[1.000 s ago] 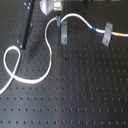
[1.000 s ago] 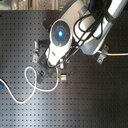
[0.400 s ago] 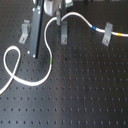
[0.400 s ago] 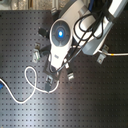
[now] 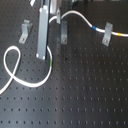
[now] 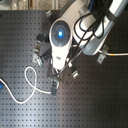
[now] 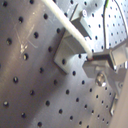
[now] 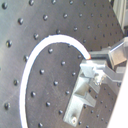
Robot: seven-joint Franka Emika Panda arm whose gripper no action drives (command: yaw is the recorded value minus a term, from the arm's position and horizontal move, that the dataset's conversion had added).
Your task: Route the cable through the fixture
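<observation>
One tool (image 5: 46, 56) pinches, seemingly, one cable (image 5: 15, 80) (white); three brackets stand on the board.

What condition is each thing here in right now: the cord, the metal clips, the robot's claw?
cable: lying in a loop on the board, one stretch lifted in the gripper, running on through the right bracket.
gripper: lowered to the board, shut on the cable near its green band.
fixture: upright, no cable in it yet.
left bracket: tilted, empty.
right bracket: upright, cable passing through it.
</observation>
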